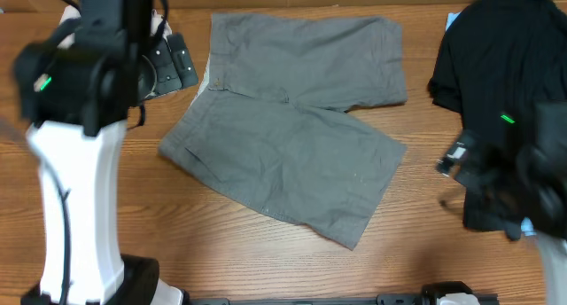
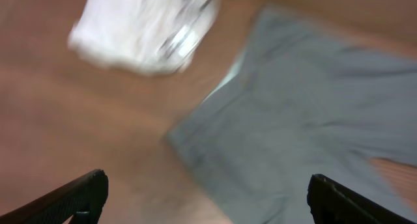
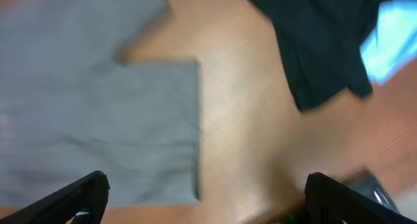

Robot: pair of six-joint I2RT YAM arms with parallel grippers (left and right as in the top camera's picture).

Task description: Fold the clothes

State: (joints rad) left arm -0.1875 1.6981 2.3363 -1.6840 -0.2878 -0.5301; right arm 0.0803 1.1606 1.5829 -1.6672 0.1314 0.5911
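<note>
The grey shorts (image 1: 292, 119) lie spread on the wooden table, both legs pointing right; they also show as grey shorts (image 2: 306, 113) in the left wrist view and grey shorts (image 3: 98, 107) in the right wrist view. A cream garment (image 2: 143, 28) lies bunched at the far left, mostly hidden under my left arm from overhead. The black T-shirt (image 1: 505, 66) is heaped at the far right. My left gripper (image 1: 177, 64) (image 2: 208, 188) hangs open and holds nothing just left of the waistband. My right gripper (image 1: 454, 159) (image 3: 207, 185) is open, holds nothing, and sits right of the leg hems.
A light blue item (image 1: 452, 21) peeks out from under the black T-shirt (image 3: 326, 42). The left arm's white base (image 1: 80, 216) stands at the front left. Bare wood (image 1: 221, 243) runs along the front edge.
</note>
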